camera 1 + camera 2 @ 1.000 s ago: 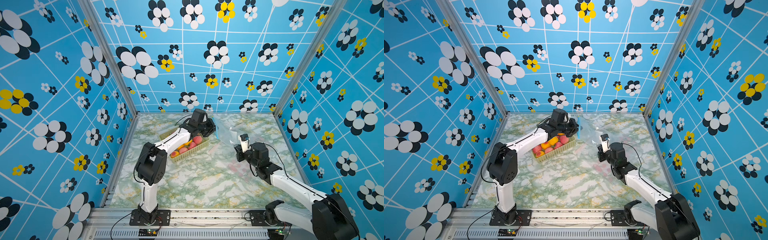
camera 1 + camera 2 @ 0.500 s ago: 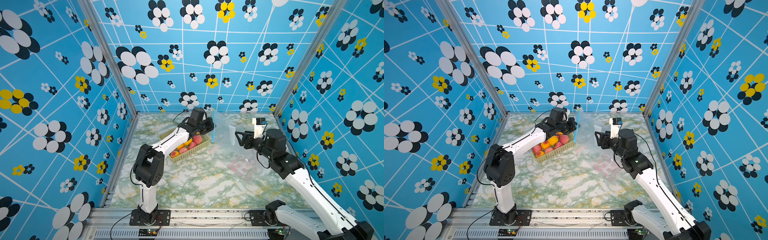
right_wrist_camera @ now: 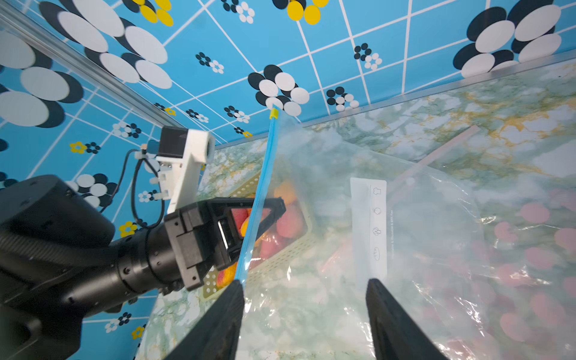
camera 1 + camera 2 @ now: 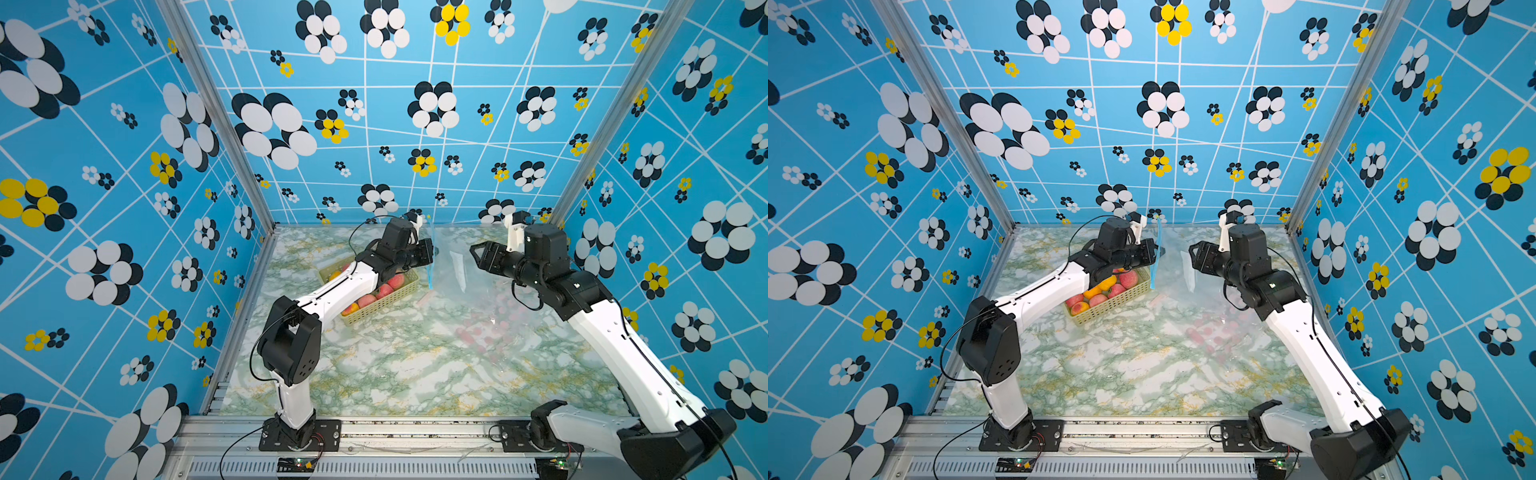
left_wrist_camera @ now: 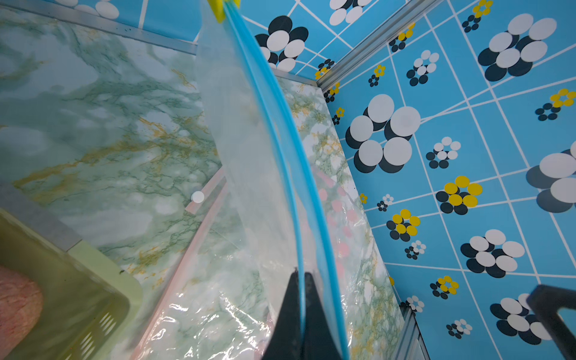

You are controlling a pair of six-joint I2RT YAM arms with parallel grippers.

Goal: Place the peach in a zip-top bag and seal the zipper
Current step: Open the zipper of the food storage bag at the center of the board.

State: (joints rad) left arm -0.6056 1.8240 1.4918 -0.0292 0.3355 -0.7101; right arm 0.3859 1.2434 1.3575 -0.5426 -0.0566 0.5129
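The peaches lie in the basket, about 10 o'clock from the middle of the tabletop. At 12 o'clock the zip-top bag hangs in the air, with the left fingers pinching its blue zipper. The right fingers are spread and hold nothing. Only the right wrist view makes out small icons on the bag's white label strip. The print beside them is too small to read.

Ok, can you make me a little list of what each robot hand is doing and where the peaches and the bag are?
Left gripper: shut on the blue zipper edge of the clear bag, holding it up
Right gripper: open, beside the bag, holding nothing
Peaches: in the basket, none in the bag yet
Second bag: pink-spotted, flat on the table
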